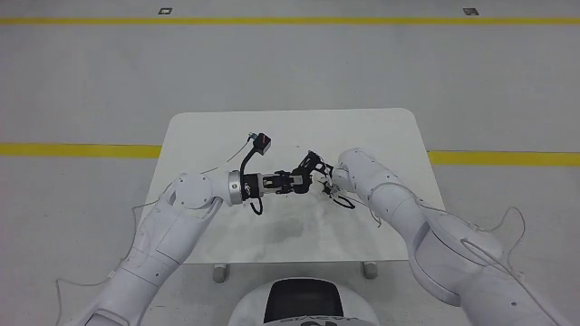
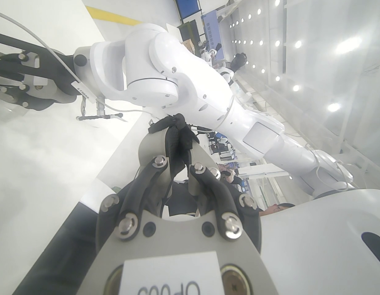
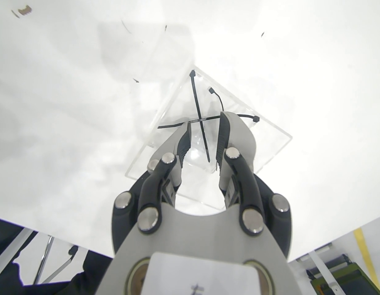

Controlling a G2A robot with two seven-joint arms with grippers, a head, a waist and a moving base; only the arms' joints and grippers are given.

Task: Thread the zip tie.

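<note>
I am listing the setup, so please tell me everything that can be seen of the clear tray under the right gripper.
The clear tray is a shallow square of see-through plastic, seemingly acrylic, with low walls. It lies flat on the white table, one corner pointing away from the right gripper. Three black zip ties lie in it, two of them crossing. The open gripper hangs just above it; whether its fingers touch the tray I cannot tell.

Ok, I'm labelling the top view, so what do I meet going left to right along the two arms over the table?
Left arm → left end effector → right end effector → right arm.
</note>
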